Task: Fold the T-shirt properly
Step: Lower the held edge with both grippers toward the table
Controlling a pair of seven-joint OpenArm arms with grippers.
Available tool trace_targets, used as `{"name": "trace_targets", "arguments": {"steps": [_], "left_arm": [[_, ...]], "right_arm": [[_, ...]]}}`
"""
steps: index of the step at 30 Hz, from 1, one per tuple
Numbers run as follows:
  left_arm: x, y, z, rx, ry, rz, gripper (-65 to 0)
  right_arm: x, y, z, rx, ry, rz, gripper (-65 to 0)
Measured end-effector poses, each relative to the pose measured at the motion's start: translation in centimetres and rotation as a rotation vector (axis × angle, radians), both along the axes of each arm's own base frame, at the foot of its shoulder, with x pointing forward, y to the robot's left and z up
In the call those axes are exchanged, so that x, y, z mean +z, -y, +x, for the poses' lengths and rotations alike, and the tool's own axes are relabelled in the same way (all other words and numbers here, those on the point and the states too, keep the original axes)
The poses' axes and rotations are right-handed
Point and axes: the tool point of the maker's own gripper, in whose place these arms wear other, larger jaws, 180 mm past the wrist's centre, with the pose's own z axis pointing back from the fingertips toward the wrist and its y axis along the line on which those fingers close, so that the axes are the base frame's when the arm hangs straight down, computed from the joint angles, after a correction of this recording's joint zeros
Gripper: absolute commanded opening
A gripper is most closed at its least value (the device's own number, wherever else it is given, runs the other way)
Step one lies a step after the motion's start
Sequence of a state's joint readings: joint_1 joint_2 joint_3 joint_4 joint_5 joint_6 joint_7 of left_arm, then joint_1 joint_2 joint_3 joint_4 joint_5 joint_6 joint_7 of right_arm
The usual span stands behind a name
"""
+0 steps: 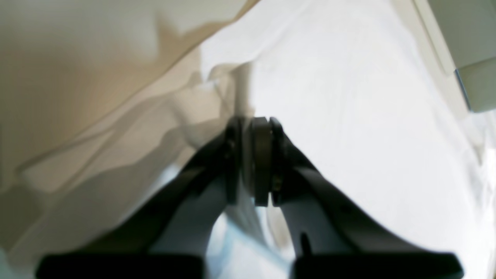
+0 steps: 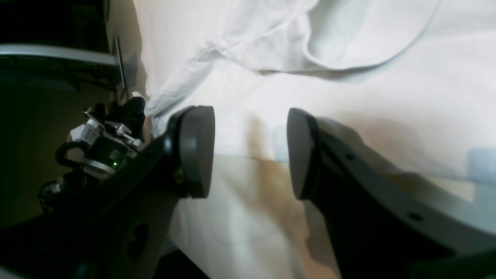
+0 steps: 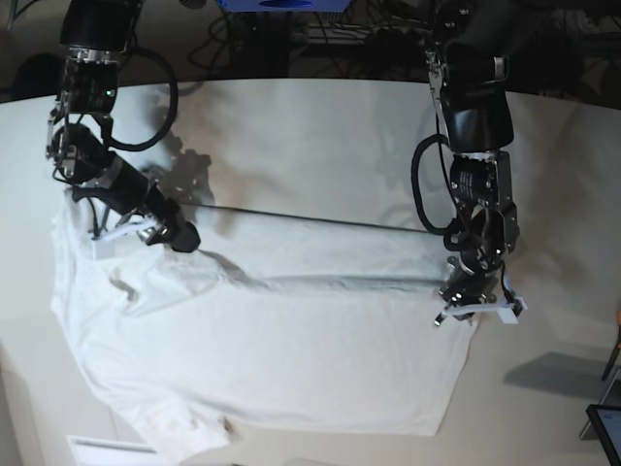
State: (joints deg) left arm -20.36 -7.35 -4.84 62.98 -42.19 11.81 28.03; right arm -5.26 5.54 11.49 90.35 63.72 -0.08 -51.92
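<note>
— Black, blurred fingers fill my left wrist view: that is my left gripper (image 1: 255, 162), clenched tight on a pinch of the large, plain white, wrinkled cotton T-shirt (image 1: 348, 116), with fabric squeezed between the pads.

— And from the base view, where does that hand sit?

— My left gripper (image 3: 464, 291) is at the shirt's edge on that view's right, low against the smooth off-white tabletop (image 3: 320, 126). A long straight fold of cloth runs from it across to the other arm.

— What about the other hand?

— My right gripper (image 2: 250, 151) stands released, its two dark rounded pads (image 2: 195, 151) well apart with nothing between them; below them I see cloth and bare table. In the base view it (image 3: 179, 236) hovers over the shirt's far corner on the left.

— How does the shirt lie?

— The T-shirt (image 3: 272, 349) is spread over the near half of the table, a sleeve toward the lower left. Behind the table the room is dark, with tangled black cables (image 3: 233, 39).

— Any labels or writing?

— None I can read.
</note>
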Motion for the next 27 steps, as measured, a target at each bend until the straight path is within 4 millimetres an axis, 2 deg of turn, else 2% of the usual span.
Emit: {"name": "trace_targets", "arguments": {"steps": [5, 12, 19, 23, 27], "left_arm": [[0.1, 0.2, 1.0, 0.003, -0.005, -0.015, -59.5], [0.2, -0.3, 1.0, 0.006, -0.006, -0.007, -59.5], [2.0, -4.1, -0.3, 0.058, 0.035, 0.045, -59.5], [3.9, -6.2, -1.2, 0.105, 0.088, 0.063, -59.5], [5.9, -7.6, -3.2, 0.098, 0.128, 0.143, -59.5]], "right_arm": [[0.0, 0.0, 0.0, 0.000, 0.000, -0.001, -37.1], [0.0, 0.1, 0.0, 0.000, 0.000, -0.003, -37.0], [0.2, 0.1, 0.2, 0.001, 0.006, -0.008, -36.6], [2.1, 0.1, 0.7, 0.005, 0.064, -0.029, -36.9], [2.2, 0.3, 0.8, -0.008, 0.066, -0.025, -37.0]]}}
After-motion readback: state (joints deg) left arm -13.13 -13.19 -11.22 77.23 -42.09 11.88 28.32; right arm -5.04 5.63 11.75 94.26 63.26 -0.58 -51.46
